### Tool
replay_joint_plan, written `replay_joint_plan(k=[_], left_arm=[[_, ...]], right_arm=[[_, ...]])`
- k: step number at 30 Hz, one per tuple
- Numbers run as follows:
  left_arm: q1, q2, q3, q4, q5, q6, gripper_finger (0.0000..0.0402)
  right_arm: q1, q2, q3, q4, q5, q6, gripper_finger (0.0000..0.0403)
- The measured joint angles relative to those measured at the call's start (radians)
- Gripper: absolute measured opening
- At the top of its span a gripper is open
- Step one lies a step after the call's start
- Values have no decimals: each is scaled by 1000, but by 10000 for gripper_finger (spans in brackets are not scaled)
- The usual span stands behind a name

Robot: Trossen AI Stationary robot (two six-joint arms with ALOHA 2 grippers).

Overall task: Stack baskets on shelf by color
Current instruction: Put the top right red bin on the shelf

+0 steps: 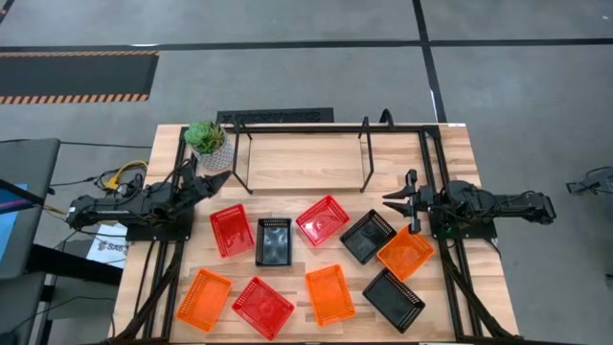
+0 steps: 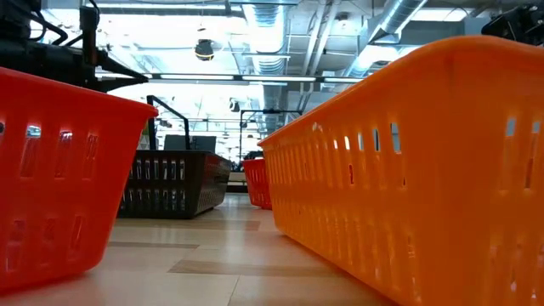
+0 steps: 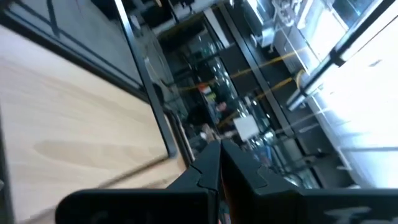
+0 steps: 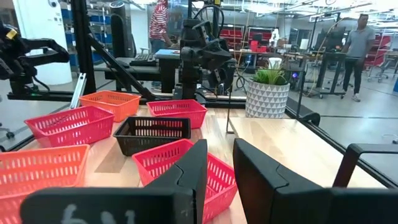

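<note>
Several baskets lie scattered, bottoms down, on the wooden table's near half: red ones (image 1: 231,230) (image 1: 322,219) (image 1: 262,308), orange ones (image 1: 404,254) (image 1: 329,293) (image 1: 204,299) and black ones (image 1: 274,240) (image 1: 368,236) (image 1: 394,299). The shelf (image 1: 302,158), a pale board in a thin black wire frame, stands at the far middle with nothing on it. My left gripper (image 1: 222,178) (image 3: 219,149) hovers shut and rolled at the shelf's left end. My right gripper (image 1: 388,201) (image 4: 219,155) hovers level at the right, its fingers a narrow gap apart with nothing between them.
A white pot with a green plant (image 1: 209,144) stands at the far left, close to my left gripper. Black tubular arm frames (image 1: 436,172) run along both table sides. In the low view an orange basket (image 2: 408,170) and a red one (image 2: 59,170) stand close. People stand in the room behind.
</note>
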Motion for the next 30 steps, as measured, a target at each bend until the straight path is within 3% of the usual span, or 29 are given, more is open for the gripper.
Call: replay_joint_plan(k=[7,17,30], left_arm=[[0,0,0,2,-24,9,0],[0,0,0,2,-9,22,0],[0,0,0,1,-16,-30,0]], right_arm=[[32,0,0,0,-1,401,103],[32,4,0,1,-1,835,103],[31,4,0,1,-1,967,103]])
